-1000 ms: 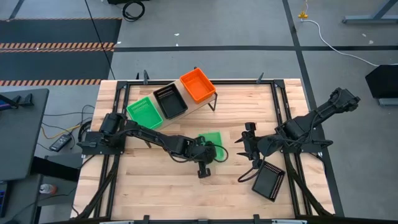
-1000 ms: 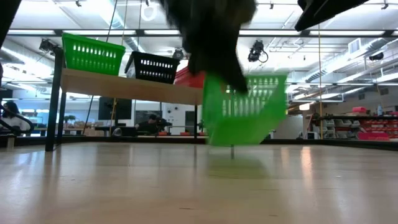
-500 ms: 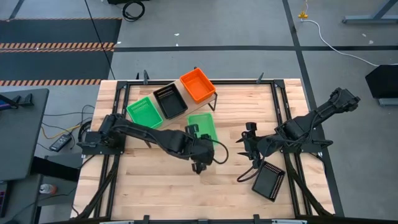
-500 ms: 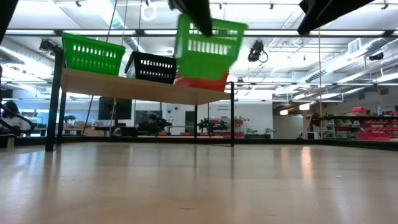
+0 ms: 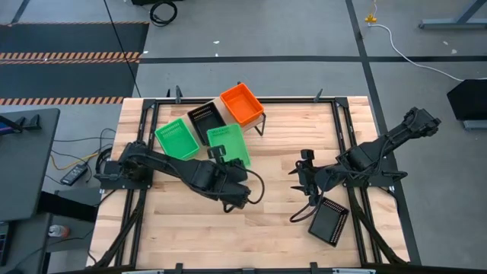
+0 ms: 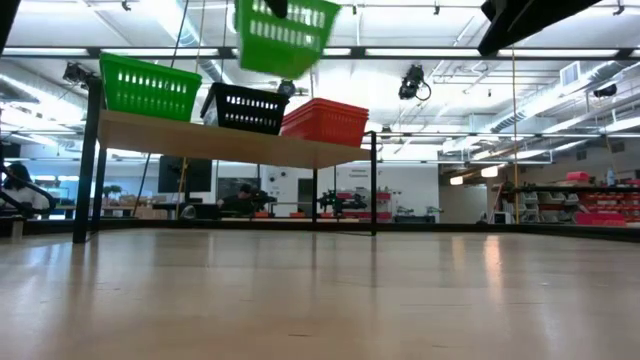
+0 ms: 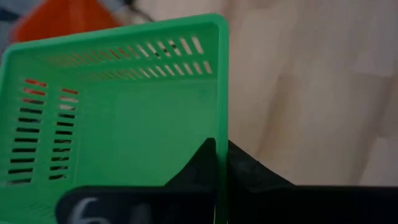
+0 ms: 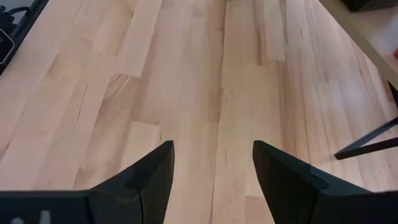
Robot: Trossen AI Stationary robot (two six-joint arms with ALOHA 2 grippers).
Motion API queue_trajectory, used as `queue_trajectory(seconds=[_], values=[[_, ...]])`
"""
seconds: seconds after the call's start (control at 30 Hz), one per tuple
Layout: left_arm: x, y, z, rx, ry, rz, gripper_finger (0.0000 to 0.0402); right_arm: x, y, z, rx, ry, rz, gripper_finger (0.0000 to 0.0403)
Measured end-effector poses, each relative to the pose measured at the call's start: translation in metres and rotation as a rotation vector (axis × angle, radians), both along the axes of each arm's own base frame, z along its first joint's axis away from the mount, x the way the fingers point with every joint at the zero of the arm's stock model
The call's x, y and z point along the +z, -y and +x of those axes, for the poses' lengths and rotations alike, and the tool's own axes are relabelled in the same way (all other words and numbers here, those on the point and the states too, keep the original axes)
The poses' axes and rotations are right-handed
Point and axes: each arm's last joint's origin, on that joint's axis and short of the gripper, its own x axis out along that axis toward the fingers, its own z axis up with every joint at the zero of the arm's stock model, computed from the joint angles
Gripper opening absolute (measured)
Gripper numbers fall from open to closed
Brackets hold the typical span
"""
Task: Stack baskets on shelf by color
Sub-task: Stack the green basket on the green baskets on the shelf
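Four baskets stand on the shelf [image 6: 230,146]: a green one [image 5: 176,140], a black one [image 5: 207,122] and two stacked orange ones [image 5: 242,104]. My left gripper [image 5: 216,154] is shut on a second green basket [image 5: 229,144], held high in the air [image 6: 283,30] by the shelf's near side, beside the black basket. My right gripper [image 5: 304,180] hangs open over bare table right of centre, its fingers [image 8: 149,174] holding nothing. Another black basket [image 5: 329,221] lies on the table near the right arm. My left gripper pinches one side wall of the green basket at its rim [image 7: 220,134], one finger inside the basket and one outside. The fingers come slanting down from the table's near left. The basket is lifted clear, above the shelf's baskets, slightly tilted.
The shelf stands at the table's far middle on thin black legs [image 5: 259,127]. Black frame rails [image 5: 346,129] run along the table's sides. Bare slatted wood [image 5: 190,228] fills the table's near half.
My left gripper has risen and gone toward the table's far left, toward the shelf, tipping upward as it went. The green basket, which hung steeply tilted just above the table, now sits higher than the shelf's baskets and nearer level.
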Motion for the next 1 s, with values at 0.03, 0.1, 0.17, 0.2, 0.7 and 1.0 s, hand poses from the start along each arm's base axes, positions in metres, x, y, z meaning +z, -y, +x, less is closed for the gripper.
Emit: queue_trajectory(seconds=[0.03, 0.1, 0.17, 0.2, 0.7, 1.0], values=[[0.004, 0.001, -0.003, 0.011, 0.006, 0.014, 0.0009, 0.000, 0.000, 0.000, -0.003, 0.000, 0.003, 0.0224], [0.009, 0.003, -0.005, 0.012, 0.038, 0.016, 0.0009, 0.000, 0.000, 0.000, -0.008, 0.001, 0.009, 0.0224], [0.012, 0.006, -0.010, 0.004, 0.044, 0.003, 0.0009, 0.000, 0.000, 0.000, -0.008, 0.001, 0.009, 0.0224], [0.014, 0.006, -0.012, 0.012, 0.058, -0.003, 0.0009, 0.000, 0.000, 0.000, -0.009, 0.001, 0.010, 0.0224], [0.074, -0.011, -0.065, 0.055, 0.270, -0.094, 0.0010, 0.000, 0.000, -0.001, -0.026, -0.005, 0.038, 0.0224], [0.049, -0.034, -0.120, 0.160, 0.212, -0.139, 0.0010, -0.001, -0.001, -0.001, -0.020, -0.017, 0.068, 0.0224]])
